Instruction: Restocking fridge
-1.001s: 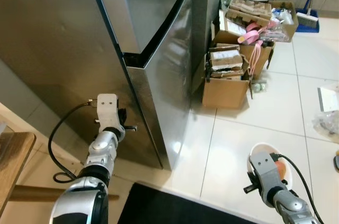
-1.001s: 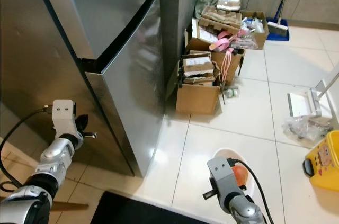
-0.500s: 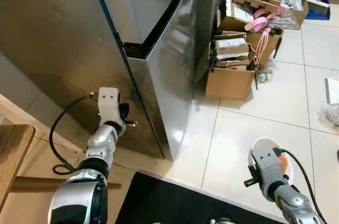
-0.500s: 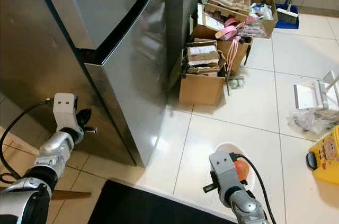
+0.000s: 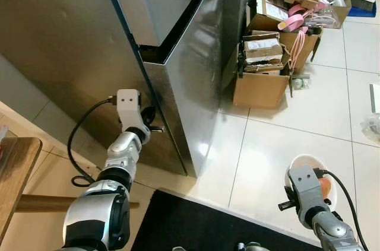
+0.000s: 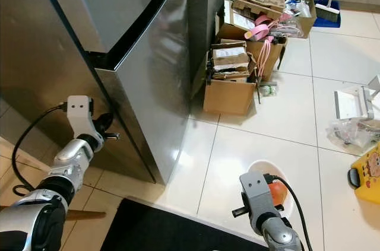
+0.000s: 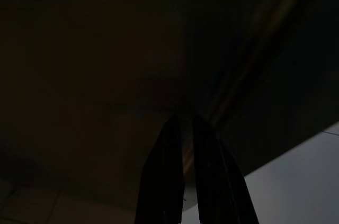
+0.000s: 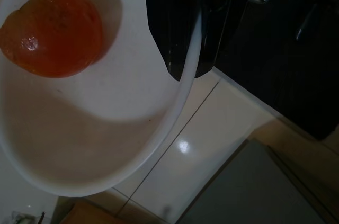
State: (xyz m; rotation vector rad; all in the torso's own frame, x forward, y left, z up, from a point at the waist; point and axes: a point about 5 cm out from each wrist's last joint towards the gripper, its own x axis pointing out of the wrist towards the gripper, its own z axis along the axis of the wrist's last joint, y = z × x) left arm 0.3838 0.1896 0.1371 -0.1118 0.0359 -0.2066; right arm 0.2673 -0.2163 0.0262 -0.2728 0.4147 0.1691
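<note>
We see the left gripper (image 5: 153, 121) has crept closer to the fridge (image 5: 178, 55) door edge, fingers nearly together, empty; door still shut. Right gripper (image 8: 193, 49) pinches the white bowl (image 8: 95, 144) rim, orange fruit (image 8: 53, 36) inside. Cardboard boxes (image 5: 261, 79) labels unreadable.

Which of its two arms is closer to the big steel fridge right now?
Left. The left tool is right at the edge of the fridge door; the right tool is out over the tiled floor, gripping a white bowl's rim.
</note>
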